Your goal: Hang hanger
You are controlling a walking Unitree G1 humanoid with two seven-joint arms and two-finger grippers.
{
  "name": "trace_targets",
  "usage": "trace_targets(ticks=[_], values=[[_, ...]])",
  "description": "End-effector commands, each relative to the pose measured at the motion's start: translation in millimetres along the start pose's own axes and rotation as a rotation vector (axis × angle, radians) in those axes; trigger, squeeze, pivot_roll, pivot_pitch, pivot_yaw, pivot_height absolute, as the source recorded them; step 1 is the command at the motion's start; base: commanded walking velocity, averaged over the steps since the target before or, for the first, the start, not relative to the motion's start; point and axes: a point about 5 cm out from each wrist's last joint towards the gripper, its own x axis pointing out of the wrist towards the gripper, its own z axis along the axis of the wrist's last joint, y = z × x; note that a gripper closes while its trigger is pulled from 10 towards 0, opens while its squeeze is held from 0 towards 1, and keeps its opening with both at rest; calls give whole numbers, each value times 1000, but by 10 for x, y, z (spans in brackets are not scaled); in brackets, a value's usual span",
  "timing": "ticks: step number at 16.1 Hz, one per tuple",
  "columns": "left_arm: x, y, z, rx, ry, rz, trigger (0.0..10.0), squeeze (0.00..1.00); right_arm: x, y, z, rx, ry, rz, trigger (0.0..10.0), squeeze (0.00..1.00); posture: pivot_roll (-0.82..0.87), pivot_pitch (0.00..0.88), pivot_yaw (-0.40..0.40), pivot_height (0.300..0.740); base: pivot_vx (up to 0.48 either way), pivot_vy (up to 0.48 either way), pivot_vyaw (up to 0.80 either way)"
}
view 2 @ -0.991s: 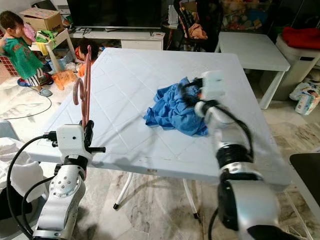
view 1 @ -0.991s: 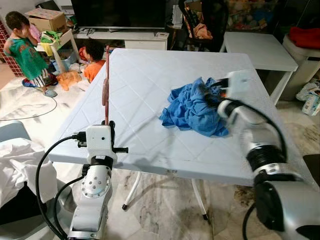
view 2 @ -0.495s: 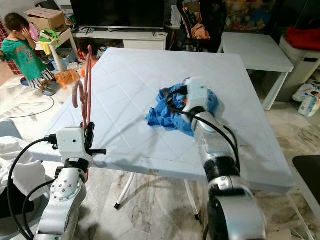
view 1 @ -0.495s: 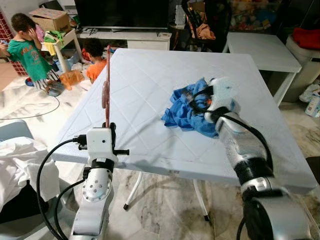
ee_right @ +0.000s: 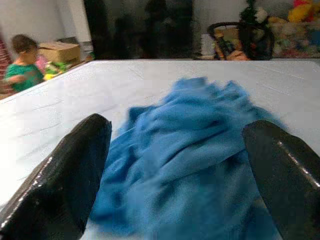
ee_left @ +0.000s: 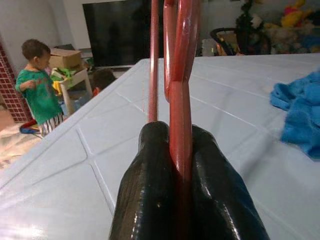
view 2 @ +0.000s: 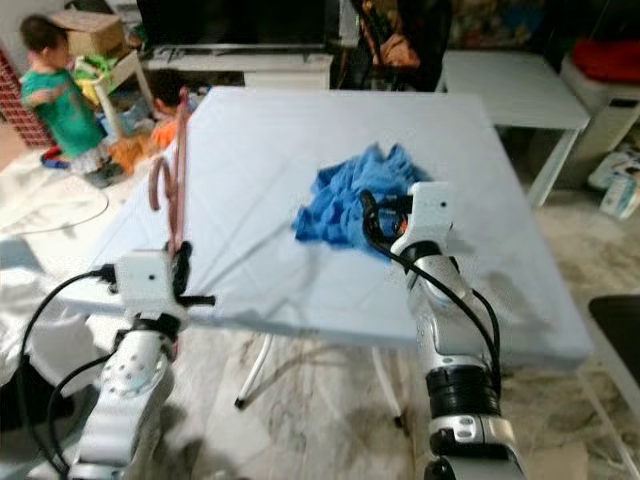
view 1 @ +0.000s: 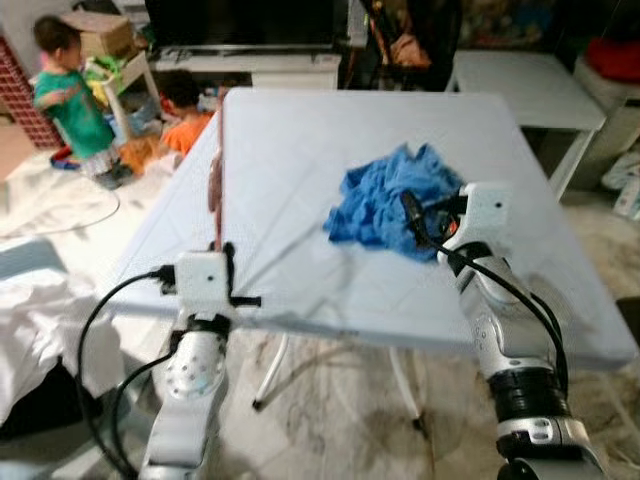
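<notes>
A red hanger (view 1: 216,180) stands upright at the near left edge of the white table (view 1: 300,130), and my left gripper (view 1: 222,262) is shut on its lower part. In the left wrist view the hanger (ee_left: 181,100) runs up between the two black fingers (ee_left: 150,165). A crumpled blue cloth (view 1: 385,200) lies right of the table's middle. My right gripper (view 1: 425,215) hovers at the cloth's near right side, open. The right wrist view has the blue cloth (ee_right: 190,150) lying between the spread fingers (ee_right: 70,175).
Two children, one in green (view 1: 65,90) and one in orange (view 1: 185,105), are on the floor beyond the table's far left corner. A white cloth pile (view 1: 40,330) lies to my left. A second white table (view 1: 520,80) stands at the back right.
My right gripper has drawn back from over the blue cloth toward its near side. The left gripper still holds the hanger upright. The camera has shifted slightly.
</notes>
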Motion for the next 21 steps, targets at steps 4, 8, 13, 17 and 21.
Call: trace_targets(ticks=[4, 8, 13, 17, 21], values=[[-36, 4, -60, 9, 35, 3, 10000, 0, -28, 51, 27, 22, 17, 20, 10000, 0, -57, 0, 18, 740, -324, 0, 0], [-34, 17, -61, 15, 38, 2, 10000, 0, -27, 79, 49, 38, 16, 30, 10000, 0, -57, 0, 19, 740, -280, 0, 0], [-27, 11, -71, 21, 44, -11, 10000, 0, -72, 120, 3, -14, 47, 66, 10000, 0, -57, 0, 23, 740, -290, 0, 0], [-26, 41, -75, -21, 50, 5, 10000, 0, -78, 80, 4, -54, 41, 67, 10000, 0, -58, 0, 20, 740, -70, 0, 0], [-21, 47, -86, -12, 59, -3, 10000, 0, -73, 79, 6, -95, 49, 98, 10000, 0, -61, 0, 17, 740, 0, 0, 0]])
